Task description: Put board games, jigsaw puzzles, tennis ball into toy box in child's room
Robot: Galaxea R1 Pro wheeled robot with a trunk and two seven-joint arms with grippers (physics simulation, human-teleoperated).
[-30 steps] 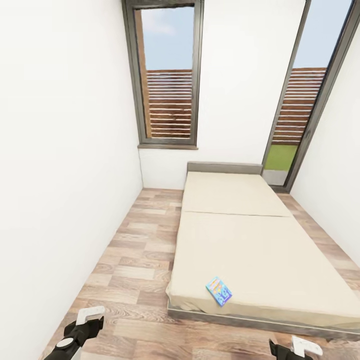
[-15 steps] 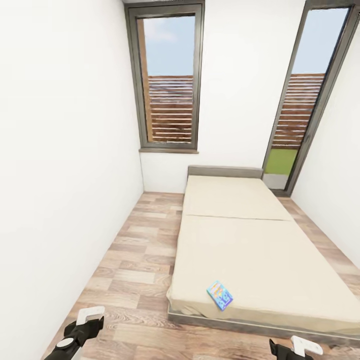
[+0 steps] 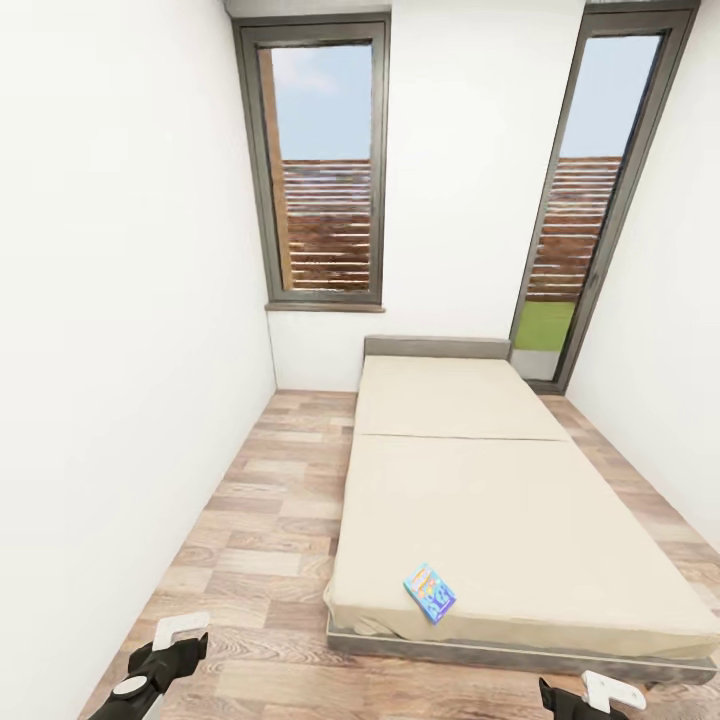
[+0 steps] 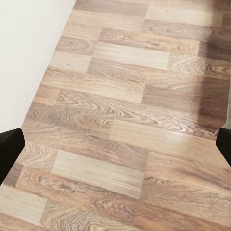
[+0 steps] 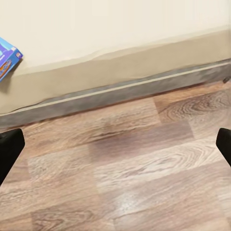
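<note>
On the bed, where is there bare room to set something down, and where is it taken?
The bed is bare except near its foot's left corner, where one board game lies. The floor strip between the left wall and the bed is bare too.

No text, label, brand or number can be read. The board game (image 3: 430,592) lying on the bed (image 3: 520,520) carries a colourful printed cover, blue with yellow and orange patches, but its lettering is too small and blurred to make out.

Bare floor strip (image 3: 270,500) between left wall (image 3: 120,350) and bed (image 3: 500,500); mattress top open around board game (image 3: 430,592)
</note>
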